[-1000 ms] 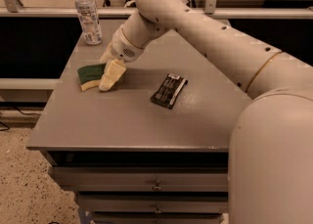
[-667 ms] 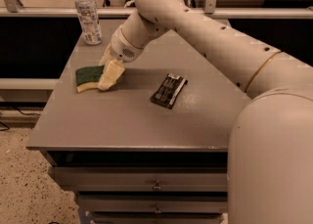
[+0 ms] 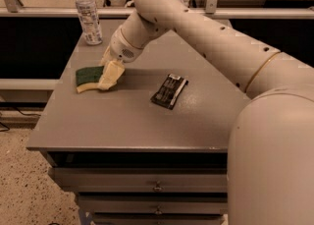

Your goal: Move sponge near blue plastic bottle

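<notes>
The sponge (image 3: 87, 77), dark green on top with pale yellow foam below, lies on the grey table (image 3: 127, 121) at its left side. My gripper (image 3: 110, 74) is down at the sponge's right end, touching and partly covering it. The blue plastic bottle (image 3: 88, 13), clear with a white cap and a pale label, stands upright at the table's far left corner, well behind the sponge.
A flat black packet (image 3: 169, 90) lies on the table's middle, right of the sponge. My arm (image 3: 196, 27) reaches over the table from the right. Drawers (image 3: 157, 184) sit below the table's front edge. A railing (image 3: 245, 12) runs behind the table.
The gripper and the sponge have both stayed in nearly the same place on the table. The bottle and the black packet have not moved.
</notes>
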{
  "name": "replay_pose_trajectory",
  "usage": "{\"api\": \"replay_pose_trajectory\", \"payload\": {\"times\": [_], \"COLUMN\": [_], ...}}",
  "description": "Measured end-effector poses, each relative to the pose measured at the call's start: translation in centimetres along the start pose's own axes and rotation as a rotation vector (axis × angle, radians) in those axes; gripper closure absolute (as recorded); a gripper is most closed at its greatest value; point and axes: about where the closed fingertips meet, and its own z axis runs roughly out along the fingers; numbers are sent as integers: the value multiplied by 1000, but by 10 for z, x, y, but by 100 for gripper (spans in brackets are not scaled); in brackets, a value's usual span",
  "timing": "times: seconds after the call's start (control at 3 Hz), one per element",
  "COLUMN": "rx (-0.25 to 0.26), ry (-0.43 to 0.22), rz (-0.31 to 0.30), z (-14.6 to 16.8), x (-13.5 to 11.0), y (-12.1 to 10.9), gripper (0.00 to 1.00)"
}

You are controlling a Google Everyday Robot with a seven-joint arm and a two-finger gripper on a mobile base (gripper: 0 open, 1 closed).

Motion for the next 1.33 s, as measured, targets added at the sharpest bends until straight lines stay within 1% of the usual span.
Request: {"api": "replay_pose_trajectory", "payload": {"times": [0.33,0.67,1.33], "rx": [0,65,186], "ry": [0,18,66], "rz": [0,28,71], "z": [0,-19,-72], "x": [0,19,41], "y": [0,-15,-61], "gripper": [100,100,100]}}
